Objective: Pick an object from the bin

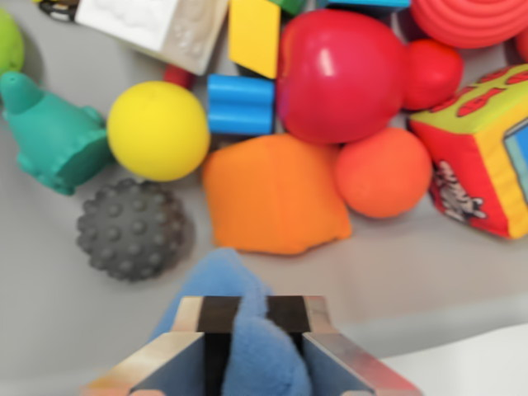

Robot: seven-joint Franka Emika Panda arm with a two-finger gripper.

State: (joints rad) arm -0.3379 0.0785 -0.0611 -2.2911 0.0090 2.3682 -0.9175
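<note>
My gripper [252, 326] sits at the bottom centre of the wrist view, its two metal fingers [165, 355] shut on a soft blue cloth toy [247, 334] that bulges up between and above them. Beyond it the grey bin floor [49, 272] holds a heap of toys: an orange cushion [276, 194], an orange ball [384, 172], a yellow ball [158, 130], a grey knobbly ball [132, 229], a large red toy [342, 76] and a blue cylinder [241, 105].
A teal rubber figure [54, 136] lies at the left, a red and yellow fabric cube [478, 148] at the right, a white block [157, 25] and a yellow block [254, 35] at the top. A pale bin rim [470, 363] shows at the lower right.
</note>
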